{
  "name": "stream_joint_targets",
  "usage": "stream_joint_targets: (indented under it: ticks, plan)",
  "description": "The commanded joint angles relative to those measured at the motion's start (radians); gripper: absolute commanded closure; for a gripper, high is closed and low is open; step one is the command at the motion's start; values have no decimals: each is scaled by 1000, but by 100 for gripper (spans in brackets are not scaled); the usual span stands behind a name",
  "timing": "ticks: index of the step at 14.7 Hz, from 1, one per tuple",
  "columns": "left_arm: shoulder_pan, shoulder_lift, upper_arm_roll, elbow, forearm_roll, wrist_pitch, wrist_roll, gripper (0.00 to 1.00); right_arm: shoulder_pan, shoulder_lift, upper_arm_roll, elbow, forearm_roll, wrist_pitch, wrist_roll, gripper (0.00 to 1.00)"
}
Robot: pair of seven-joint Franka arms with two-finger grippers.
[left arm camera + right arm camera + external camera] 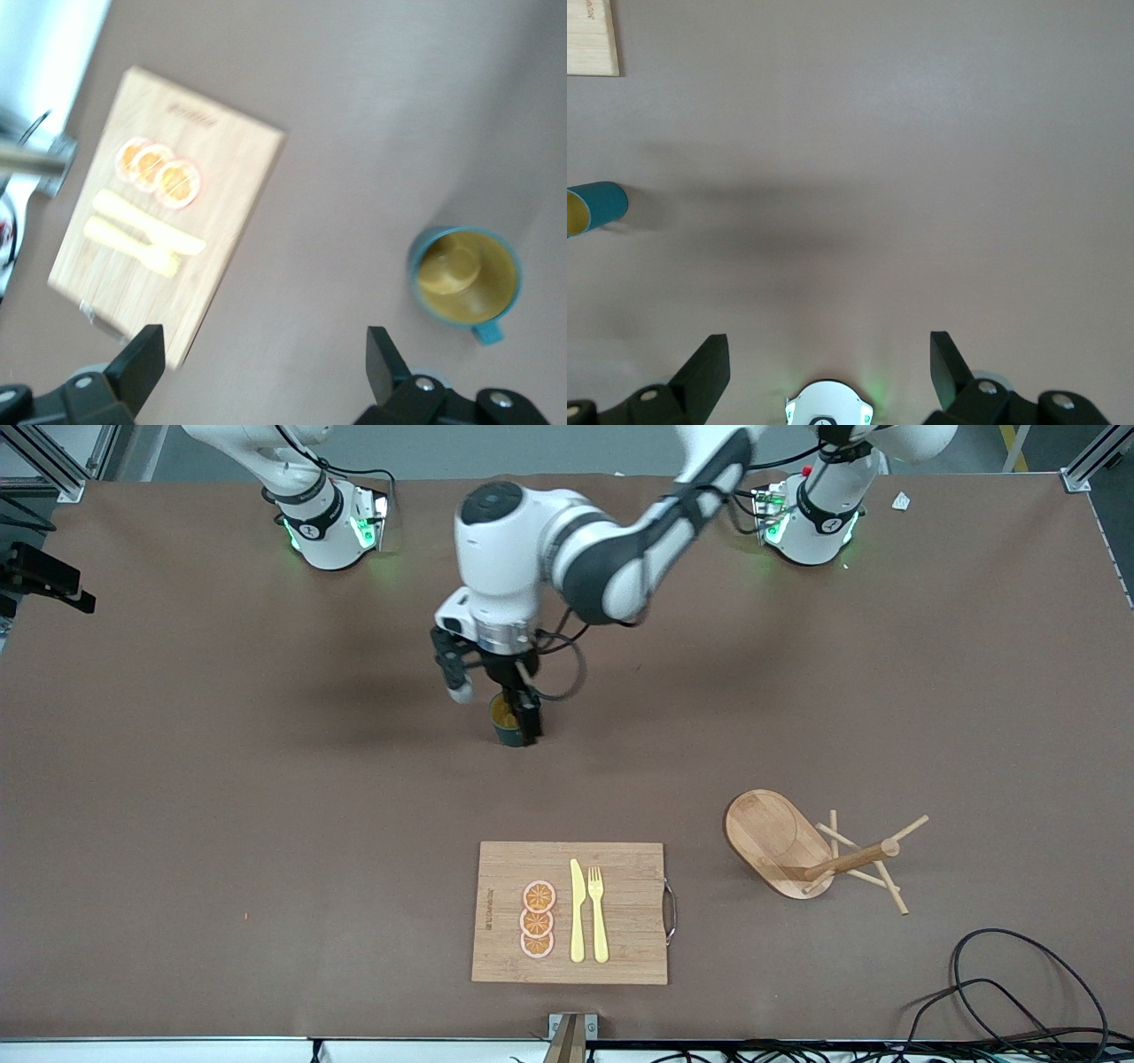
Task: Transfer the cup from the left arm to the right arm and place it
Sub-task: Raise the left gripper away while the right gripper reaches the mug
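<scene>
Teal outside and mustard-yellow inside, the cup (507,724) stands upright on the brown table (221,779) in the front view, farther from the camera than the wooden board (620,868) and well apart from it. We see the left gripper (492,695) well above the table, its fingers spread wide, with one dark finger partly hiding the cup and nothing clamped. The right gripper is raised, and shows only partly at the left edge of this view. On the board lie three orange slices (538,919), a yellow knife (577,911) and a yellow fork (598,912). A wooden rack (802,849) lies tipped over beside the board, toward the left arm's end of the table.

In the left wrist view we look straight down into the cup (467,276). It holds nothing, and its small handle (488,333) sticks out from the rim. The left gripper's fingertips (390,352) stand wide apart, and the cup sits off to one side of the gap, not between them. We judge the cup light, rigid and somewhat slippery, perhaps breakable if ceramic. A pinch over the rim wall, away from the handle, should serve and leave the body free for the other arm.

In the right wrist view the right gripper (828,363) hangs wide open over bare table, holding nothing, with the cup (595,208) well apart from it at the picture's edge.
</scene>
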Motion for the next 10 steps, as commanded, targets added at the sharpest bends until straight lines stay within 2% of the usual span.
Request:
stream_joint_targets:
  ticks: [1,6,10]
  plan:
    - [81,-80,-10,-44,-51,-42,-23,0,-25,41,12,0,3,24,-13,0]
    - [285,-174,-13,-46,-62,-117,-9,0,-36,161,11,2,-7,65,-14,0]
    - [429,-235,-16,-46,-152,-183,-21,0,-53,167,12,-20,-4,81,6,0]
